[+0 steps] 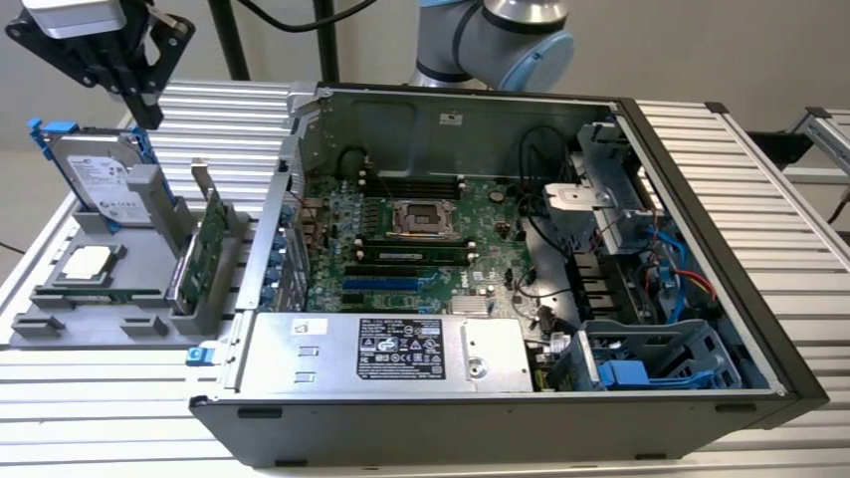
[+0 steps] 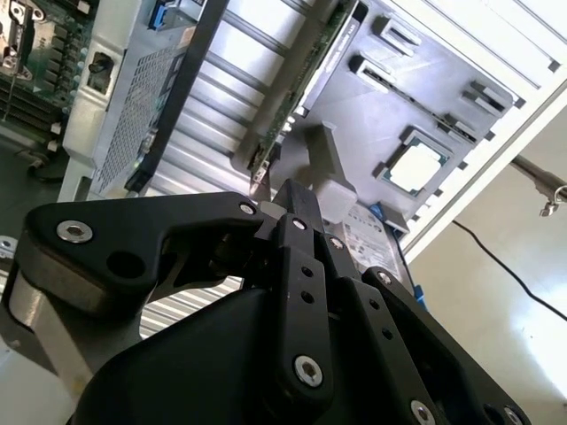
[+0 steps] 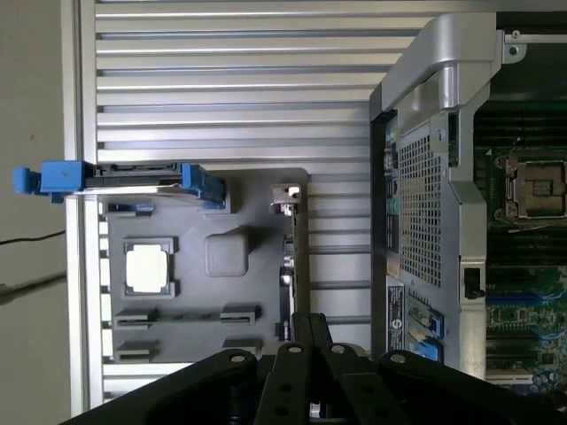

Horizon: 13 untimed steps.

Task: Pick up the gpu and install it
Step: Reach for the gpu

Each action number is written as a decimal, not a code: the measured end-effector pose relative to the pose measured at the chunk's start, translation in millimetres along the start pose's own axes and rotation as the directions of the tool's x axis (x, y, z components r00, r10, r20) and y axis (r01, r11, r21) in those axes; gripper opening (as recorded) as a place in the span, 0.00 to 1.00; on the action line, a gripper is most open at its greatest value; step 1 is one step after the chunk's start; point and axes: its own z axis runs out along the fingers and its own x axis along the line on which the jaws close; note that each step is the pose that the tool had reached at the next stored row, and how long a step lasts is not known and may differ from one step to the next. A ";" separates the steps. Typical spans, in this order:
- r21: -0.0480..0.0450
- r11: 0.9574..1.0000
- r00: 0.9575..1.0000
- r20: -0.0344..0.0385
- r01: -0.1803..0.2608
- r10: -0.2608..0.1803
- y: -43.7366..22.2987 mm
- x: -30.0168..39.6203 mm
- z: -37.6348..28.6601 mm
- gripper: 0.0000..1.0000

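Note:
The gpu (image 1: 209,251) stands on edge in a slot of the grey parts holder (image 1: 80,329), at the exterior view's left. Its green board faces the case and its silver bracket points up. In both wrist views it appears as a thin edge-on card (image 2: 301,88) (image 3: 286,200). My gripper (image 1: 149,119) hangs high above the holder, up and to the left of the gpu in the exterior view. Its black fingers (image 2: 288,204) (image 3: 310,326) are pressed together with nothing between them.
A hard drive in a blue frame (image 1: 100,179) stands upright in the holder, below the gripper. A processor chip (image 1: 87,262) lies flat nearby. The open computer case (image 1: 691,199) fills the middle and right, with the motherboard (image 1: 412,239), blue slots (image 1: 378,289) and power supply (image 1: 385,351).

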 end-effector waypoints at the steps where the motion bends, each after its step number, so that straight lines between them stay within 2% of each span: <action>1: 0.000 1.000 1.000 0.000 0.000 0.000 -0.1 0.2 0.0 0.00; 13: 0.000 1.000 1.000 0.000 0.000 0.000 -2.5 3.0 -0.2 0.00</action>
